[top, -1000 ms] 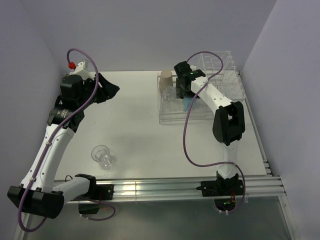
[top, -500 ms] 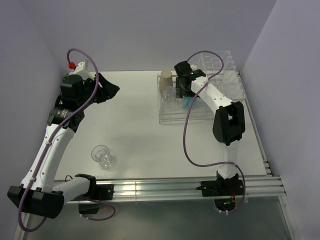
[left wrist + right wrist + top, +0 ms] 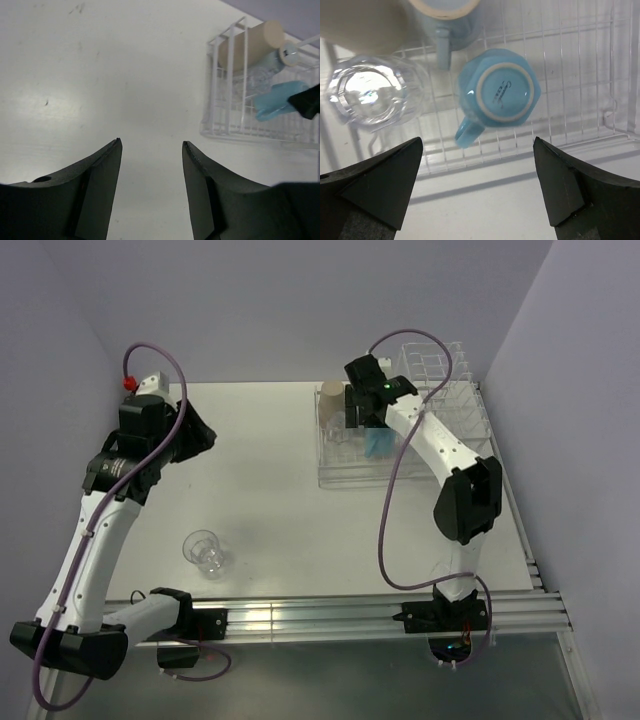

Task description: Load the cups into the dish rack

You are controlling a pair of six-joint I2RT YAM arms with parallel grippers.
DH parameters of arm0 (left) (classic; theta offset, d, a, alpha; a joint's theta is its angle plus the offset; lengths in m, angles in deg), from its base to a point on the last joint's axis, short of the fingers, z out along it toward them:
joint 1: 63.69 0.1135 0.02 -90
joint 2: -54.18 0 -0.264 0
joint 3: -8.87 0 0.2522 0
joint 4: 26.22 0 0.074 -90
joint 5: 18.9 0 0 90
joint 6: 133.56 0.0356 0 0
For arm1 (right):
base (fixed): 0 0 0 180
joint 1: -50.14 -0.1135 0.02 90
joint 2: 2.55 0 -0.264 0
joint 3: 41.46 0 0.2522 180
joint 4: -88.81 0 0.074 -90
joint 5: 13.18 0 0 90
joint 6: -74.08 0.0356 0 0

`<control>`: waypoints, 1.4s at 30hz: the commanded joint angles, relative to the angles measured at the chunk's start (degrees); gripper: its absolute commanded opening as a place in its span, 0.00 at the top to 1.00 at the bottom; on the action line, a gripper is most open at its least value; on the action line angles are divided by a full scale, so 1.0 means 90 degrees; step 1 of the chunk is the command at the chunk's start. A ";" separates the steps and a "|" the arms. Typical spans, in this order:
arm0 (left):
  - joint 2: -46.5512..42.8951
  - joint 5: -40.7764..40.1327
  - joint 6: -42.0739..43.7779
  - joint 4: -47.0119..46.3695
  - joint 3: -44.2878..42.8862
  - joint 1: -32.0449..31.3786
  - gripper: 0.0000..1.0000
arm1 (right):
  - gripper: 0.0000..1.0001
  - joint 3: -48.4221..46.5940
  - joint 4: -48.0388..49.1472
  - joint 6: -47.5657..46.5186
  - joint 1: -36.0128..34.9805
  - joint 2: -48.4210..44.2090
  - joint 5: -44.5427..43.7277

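Counting the cups gives five: four sit in the dish rack [image 3: 340,476] and one stands on the worktop [image 3: 270,495]. Directly below the right fingers [image 3: 380,175], in the gap between their two tips, an upturned light blue mug [image 3: 500,92] rests base-up on the wire grid. Just ahead of one fingertip sits a clear tumbler [image 3: 372,95]. Farther beyond the tips are a tan paper cup [image 3: 360,22] and a second light blue cup [image 3: 455,20], both cut off by the frame edge. The right fingers are spread wide and touch nothing. The right arm [image 3: 440,450] rises from its base and bends at a dark elbow over the worktop's right side. Its forearm stretches out above the rack with the wrist turned down. The second clear tumbler [image 3: 205,552] stands alone near the left arm's base, well apart from both pairs of fingers. The left fingers [image 3: 100,175] are parted with only bare worktop between them, and the rack lies ahead of their tips, off to one side. The left arm [image 3: 95,530] leans up and away from its base, its wrist bent so the fingers face across the worktop toward the rack.
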 commanded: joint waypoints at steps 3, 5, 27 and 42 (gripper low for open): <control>-0.0532 -0.0706 0.0075 0.1258 0.0254 0.0011 0.41 | 0.00 -0.0161 0.0049 0.0037 -0.0316 -0.1090 -0.0182; -0.0708 -0.0900 -0.0255 0.1666 0.0451 0.0011 0.41 | 0.00 -0.0073 0.0146 0.0028 -0.0433 -0.1450 -0.0182; -0.1187 -0.2220 -0.3997 0.3730 0.2892 0.0011 0.50 | 0.00 0.1333 0.0762 0.0086 -0.1185 -0.3123 -0.0045; -0.1363 -0.1692 -0.4300 0.3456 0.3498 0.0011 0.57 | 0.00 0.1558 0.0918 0.0106 -0.1234 -0.3279 -0.0006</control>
